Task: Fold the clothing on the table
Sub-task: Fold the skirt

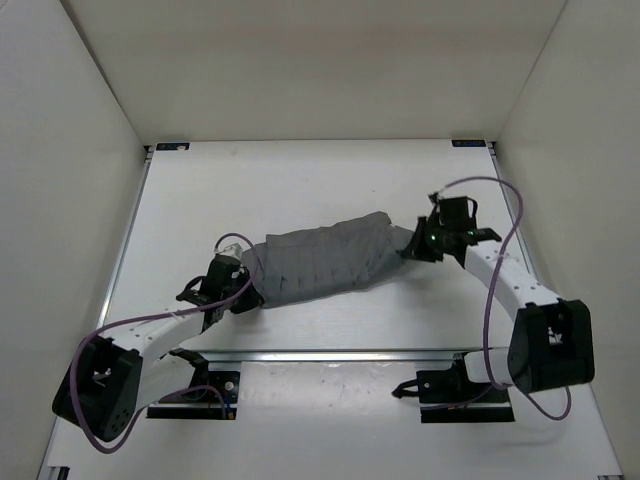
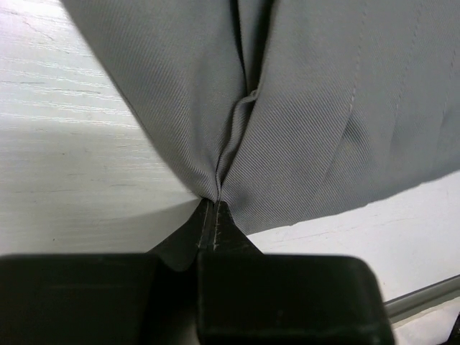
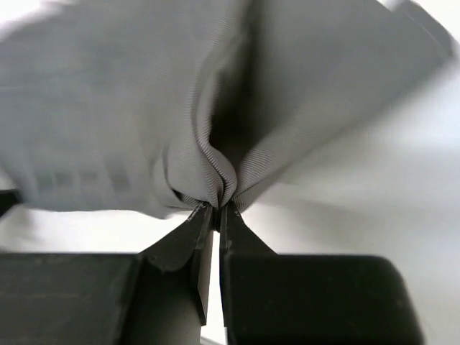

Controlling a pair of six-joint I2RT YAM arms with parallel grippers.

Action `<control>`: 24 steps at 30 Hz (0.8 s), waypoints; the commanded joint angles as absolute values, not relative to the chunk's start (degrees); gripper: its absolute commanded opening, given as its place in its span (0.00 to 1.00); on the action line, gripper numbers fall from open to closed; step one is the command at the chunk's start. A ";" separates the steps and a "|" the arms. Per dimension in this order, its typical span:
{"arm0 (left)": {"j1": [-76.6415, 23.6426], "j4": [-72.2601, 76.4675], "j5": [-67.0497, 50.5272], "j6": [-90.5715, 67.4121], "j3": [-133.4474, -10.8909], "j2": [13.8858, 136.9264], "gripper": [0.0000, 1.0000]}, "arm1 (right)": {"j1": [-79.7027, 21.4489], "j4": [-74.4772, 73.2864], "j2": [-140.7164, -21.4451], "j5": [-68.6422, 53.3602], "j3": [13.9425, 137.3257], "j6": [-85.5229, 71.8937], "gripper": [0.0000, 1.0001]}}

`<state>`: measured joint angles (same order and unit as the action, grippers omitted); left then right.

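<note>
Plainly, the clothing [image 1: 325,262] is a soft, light thing: a mid-grey skirt of fine twill weave, limp enough to bunch into a long, lumpy roll. It lies slanted across the middle of the matte white tabletop [image 1: 300,185], stretched between the two arms. The left gripper [image 2: 214,205] has its jaws shut tight on a gathered fold at the skirt's near-left end. The right gripper [image 3: 215,208] has its jaws closed on a puckered pinch of cloth at the far-right end. I judge it will sag and drape rather than hold a shape. The smooth weave may slide out of a thin pinch, so a stitched seam, pleat edge or doubled layer looks the safest hold.
</note>
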<state>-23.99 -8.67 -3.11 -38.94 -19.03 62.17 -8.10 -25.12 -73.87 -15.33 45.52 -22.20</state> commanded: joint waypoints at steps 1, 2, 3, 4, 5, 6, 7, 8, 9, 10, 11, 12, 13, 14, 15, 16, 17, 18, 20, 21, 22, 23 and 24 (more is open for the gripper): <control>-23.99 -7.38 -4.30 -40.07 -17.32 62.05 0.00 | -13.87 -20.05 -78.73 -21.77 55.53 -18.20 0.00; -24.17 -7.03 -4.13 -40.17 -17.14 61.88 0.00 | -16.84 -20.04 -80.84 -22.84 58.33 -18.02 0.00; -24.08 -7.12 -4.39 -40.34 -16.79 61.79 0.00 | -20.36 -18.99 -81.82 -23.29 61.67 -18.19 0.00; -23.39 -7.03 -3.70 -40.34 -16.70 61.53 0.00 | -24.13 -18.64 -84.09 -23.64 65.01 -17.32 0.00; -23.99 -7.38 -3.87 -40.69 -16.53 61.44 0.00 | -26.08 -18.55 -86.20 -23.47 66.52 -17.23 0.00; -23.82 -6.69 -4.13 -40.87 -16.18 60.74 0.00 | -29.58 -18.28 -88.48 -23.64 68.97 -17.05 0.00; -23.47 -6.68 -3.87 -40.96 -15.74 60.65 0.00 | -32.58 -18.11 -89.55 -24.34 71.34 -15.66 0.00; -23.47 -6.85 -3.78 -41.04 -15.82 60.64 0.00 | -33.91 -18.45 -91.91 -25.56 72.41 -14.95 0.00; -23.03 -6.94 -4.21 -40.78 -15.82 60.38 0.00 | -36.36 -18.28 -94.11 -26.62 74.42 -14.51 0.00; -23.03 -7.03 -3.87 -40.78 -15.65 60.29 0.00 | -38.47 -18.89 -95.35 -27.67 76.18 -13.89 0.01; -22.85 -7.38 -4.04 -40.61 -15.64 60.38 0.00 | -39.63 -19.33 -97.28 -28.64 77.59 -13.45 0.00; -22.50 -7.38 -3.69 -40.43 -15.56 60.21 0.00 | -41.47 -20.29 -99.12 -28.83 79.26 -13.27 0.00; -22.33 -7.73 -3.52 -40.26 -15.30 59.51 0.00 | -42.79 -20.65 -100.01 -29.26 79.97 -13.36 0.00; -21.80 -7.73 -4.04 -40.25 -14.68 59.15 0.00 | -43.50 -20.74 -100.72 -30.31 80.42 -12.84 0.01; -21.10 -7.65 -3.78 -40.34 -14.85 59.06 0.00 | -45.07 -20.92 -101.51 -30.58 80.94 -12.75 0.00; -21.53 -7.82 -3.52 -40.52 -14.51 58.71 0.00 | -45.52 -20.74 -102.04 -30.85 81.21 -12.92 0.00; -21.01 -7.74 -3.43 -40.43 -14.41 58.28 0.00 | -46.31 -20.57 -102.74 -31.55 81.30 -13.18 0.00; -21.01 -7.91 -3.51 -40.26 -14.07 58.36 0.00 | -46.49 -20.13 -103.61 -31.99 81.21 -13.27 0.00; -21.09 -7.82 -3.51 -40.43 -13.89 58.19 0.00 | -47.72 -18.38 -104.58 -32.69 80.95 -14.06 0.00; -21.01 -7.82 -3.60 -40.52 -13.89 58.27 0.00 | -48.07 -17.85 -105.20 -33.65 80.43 -14.50 0.00; -20.83 -7.39 -4.04 -40.34 -13.80 58.01 0.00 | -48.51 -17.06 -105.90 -34.27 80.86 -14.68 0.00; -21.00 -7.64 -3.43 -40.25 -13.71 58.18 0.00 | -48.95 -16.53 -106.34 -34.71 80.86 -14.85 0.00; -21.01 -7.47 -3.51 -40.34 -13.71 58.10 0.00 | -49.30 -16.61 -107.04 -34.98 81.03 -14.85 0.00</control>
<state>-21.37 -5.76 -4.05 -40.97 -15.29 58.54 -48.23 -19.88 -105.93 -31.90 78.78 -14.59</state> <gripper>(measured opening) 0.014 0.025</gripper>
